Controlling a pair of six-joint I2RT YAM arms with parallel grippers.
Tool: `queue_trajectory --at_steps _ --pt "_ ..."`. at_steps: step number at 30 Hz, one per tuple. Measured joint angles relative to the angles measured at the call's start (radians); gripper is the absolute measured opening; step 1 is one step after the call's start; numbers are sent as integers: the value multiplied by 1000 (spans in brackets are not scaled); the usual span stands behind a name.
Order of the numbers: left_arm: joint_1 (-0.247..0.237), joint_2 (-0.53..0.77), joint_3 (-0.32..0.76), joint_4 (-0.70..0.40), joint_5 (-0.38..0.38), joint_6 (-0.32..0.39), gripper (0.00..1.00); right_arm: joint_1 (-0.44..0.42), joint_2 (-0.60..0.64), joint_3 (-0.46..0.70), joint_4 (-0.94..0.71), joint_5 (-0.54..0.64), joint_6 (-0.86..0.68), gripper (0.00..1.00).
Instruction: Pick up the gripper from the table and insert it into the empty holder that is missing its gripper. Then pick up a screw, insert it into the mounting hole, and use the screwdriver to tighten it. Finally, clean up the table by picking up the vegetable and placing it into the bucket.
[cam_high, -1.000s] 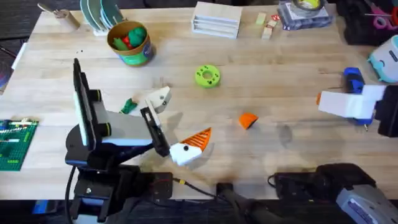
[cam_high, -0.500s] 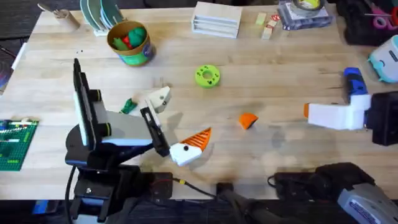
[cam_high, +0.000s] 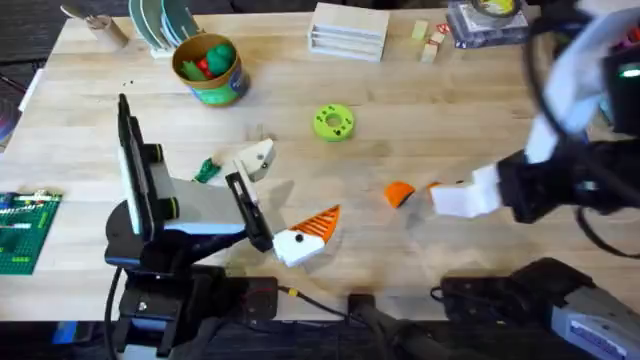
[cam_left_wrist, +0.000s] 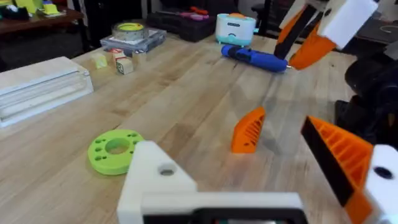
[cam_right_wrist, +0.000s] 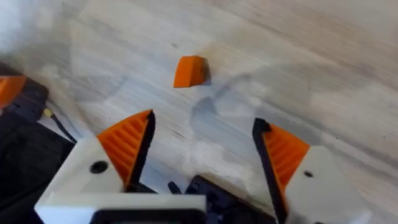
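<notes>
At centre of overhead frame, slightly right: small orange ribbed wedge-shaped plastic pad (cam_high: 399, 193) is seen lying on wooden table (cam_high: 450, 110). Right gripper (cam_high: 437, 193) is found just right of it, jaws spread wide, nothing held. Left gripper (cam_high: 290, 205) is parked lower left, farther off, one white mount bare, also apart. Pad's long axis cannot be told.

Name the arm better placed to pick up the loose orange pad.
The right: its end effector hovers open beside the small orange ribbed plastic pad, while the left end effector sits farther away.
</notes>
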Motion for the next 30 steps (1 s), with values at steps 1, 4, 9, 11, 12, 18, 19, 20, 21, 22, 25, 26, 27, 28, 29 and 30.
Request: queue_trajectory --at_steps 1,4,9,11,12,18,19,20,21,22,25,26,27,28,29,30 --pt "0 0 0 0 0 0 991 24 22 -9 11 7 1 994" --pt "0 0 0 0 0 0 991 101 103 -24 43 38 12 994" --pt "0 0 0 0 0 0 991 189 249 -26 110 68 24 994" --pt "0 0 0 0 0 0 992 223 344 -26 156 76 28 994" --pt "0 0 0 0 0 0 992 229 362 -26 160 76 29 994" --pt "0 0 0 0 0 0 991 252 463 -26 173 76 30 931" --pt "0 0 0 0 0 0 991 254 478 -26 180 76 30 909" --pt "0 0 0 0 0 0 991 254 493 -26 189 76 30 882" --pt "0 0 0 0 0 0 991 256 505 -26 195 76 30 858" --pt "0 0 0 0 0 0 991 256 516 -26 201 76 30 842" --pt "0 0 0 0 0 0 991 256 532 -26 222 76 31 787" --pt "0 0 0 0 0 0 991 256 532 -26 227 76 31 758" --pt "0 0 0 0 0 0 992 256 532 -26 232 76 31 720" --pt "0 0 0 0 0 0 992 256 532 -26 234 76 31 659" --pt "0 0 0 0 0 0 991 256 532 -26 235 77 31 604" --pt "0 0 0 0 0 0 991 256 532 -26 235 77 31 555"
